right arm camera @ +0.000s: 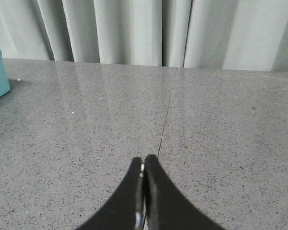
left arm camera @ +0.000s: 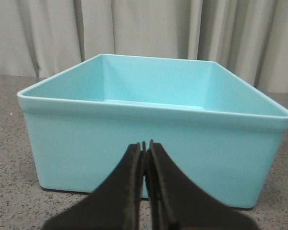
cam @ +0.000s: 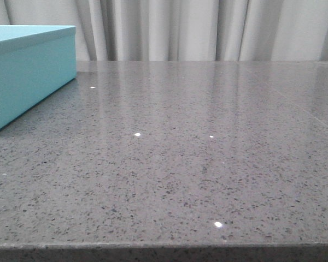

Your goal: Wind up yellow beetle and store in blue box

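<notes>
The left gripper [left arm camera: 144,146] is pinched closed on nothing, facing the near wall of the blue box [left arm camera: 153,148], which sits open-topped at the table's [cam: 208,164] far left. The right gripper [right arm camera: 143,163] is likewise closed and empty over bare stone. The yellow beetle appears in no view, so neither its direction nor the nearer arm can be judged.

Two matte black grippers: left gripper [left arm camera: 145,146] with broad, curved fingers [left arm camera: 130,182] tapering to narrow tips; right gripper [right arm camera: 143,162] of the same flared shape, a pale glint along its inner seam.
</notes>
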